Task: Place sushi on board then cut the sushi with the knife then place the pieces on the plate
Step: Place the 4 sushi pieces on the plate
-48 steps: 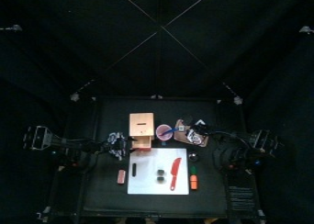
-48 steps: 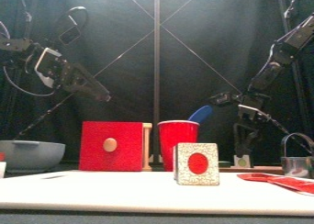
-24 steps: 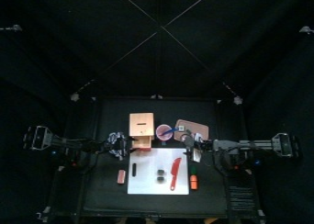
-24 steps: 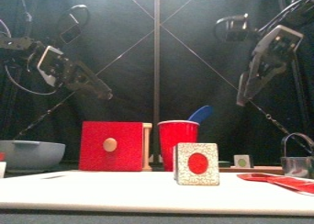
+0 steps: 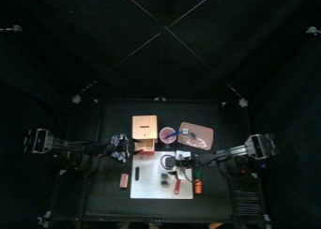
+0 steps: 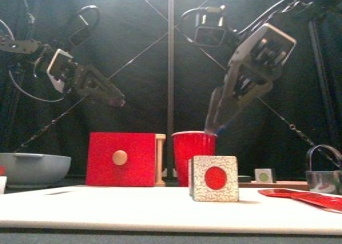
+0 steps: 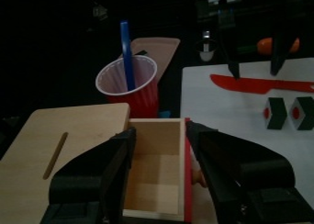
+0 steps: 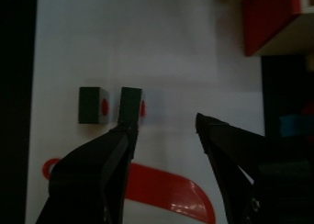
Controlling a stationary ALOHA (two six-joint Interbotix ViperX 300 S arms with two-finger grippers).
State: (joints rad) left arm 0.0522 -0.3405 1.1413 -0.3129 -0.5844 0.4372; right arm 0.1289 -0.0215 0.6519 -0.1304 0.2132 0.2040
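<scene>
Sushi (image 8: pixel 130 106) lies cut in two on the board (image 8: pixel 160 44). My right jaws, spread apart, have swung to above the board, so plating comes next. Left jaws also apart.

Pale matt wooden box (image 7: pixel 92 136), glossy red plastic cup (image 6: pixel 195 156), smooth white board (image 8: pixel 160 44), shiny red plastic cutter (image 6: pixel 322 178)

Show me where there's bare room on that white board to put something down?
The white board is bare between the sushi pieces and the wooden box. The pink tray looks free too. It is crowded where the sushi pieces and red knife lie, under the open right gripper.
</scene>
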